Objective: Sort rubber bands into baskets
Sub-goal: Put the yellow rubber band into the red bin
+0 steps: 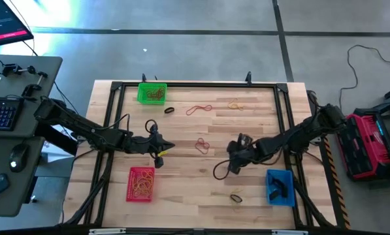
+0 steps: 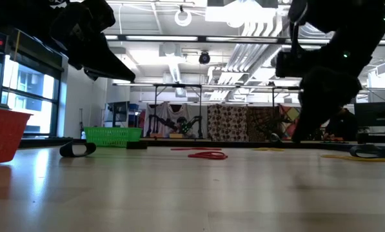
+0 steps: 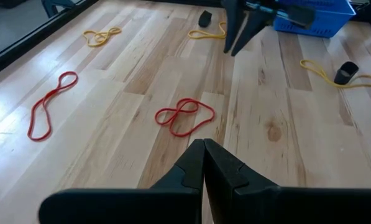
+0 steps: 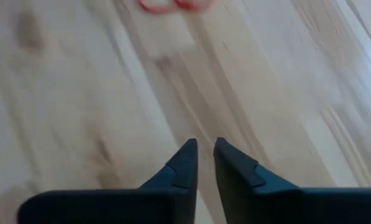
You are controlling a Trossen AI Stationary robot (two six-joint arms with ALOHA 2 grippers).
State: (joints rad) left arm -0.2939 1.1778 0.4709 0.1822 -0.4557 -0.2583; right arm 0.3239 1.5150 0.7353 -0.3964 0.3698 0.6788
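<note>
— Where do the baskets stand?

— All on the table. The far-left basket is at the far edge. The near-left basket is near the front. The near-right basket is across from it. Each has bands in it.

— And the loose bands?

— Three lie in a row on the far side. The first band is just right of the far-left basket. The second band is farther right, and the third band is right again. The centre band lies mid-table. The near band lies just left of the near-right basket.

bright overhead light, blurred right-wrist view
</note>
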